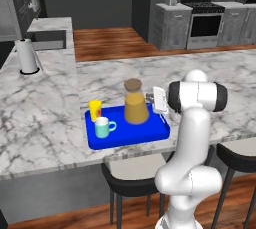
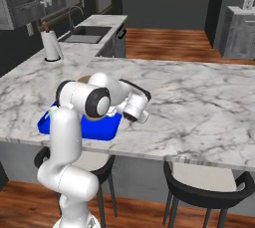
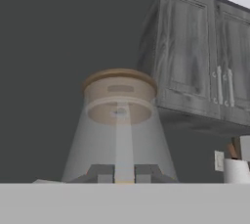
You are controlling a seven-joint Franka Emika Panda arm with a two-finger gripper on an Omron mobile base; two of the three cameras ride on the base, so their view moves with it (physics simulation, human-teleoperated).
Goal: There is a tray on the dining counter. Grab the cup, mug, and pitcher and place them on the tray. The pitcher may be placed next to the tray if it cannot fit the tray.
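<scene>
Dining counter (image 1: pixel 50 108): white marble, wide bare surface behind and left of the tray (image 1: pixel 150 132), which sits near the front edge above the stools (image 1: pixel 130 175). Cup (image 1: pixel 95 109) and mug stand on the tray; the pitcher is held tilted just over it. Gripper (image 3: pixel 124 173): fingers nearly closed, clamped on the pitcher's handle.

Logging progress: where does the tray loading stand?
Done: cup and mug stand on the tray. In hand: the gripper is shut on the pitcher, which is just over the tray's right half. Left: setting it down, letting go and pulling back.
</scene>
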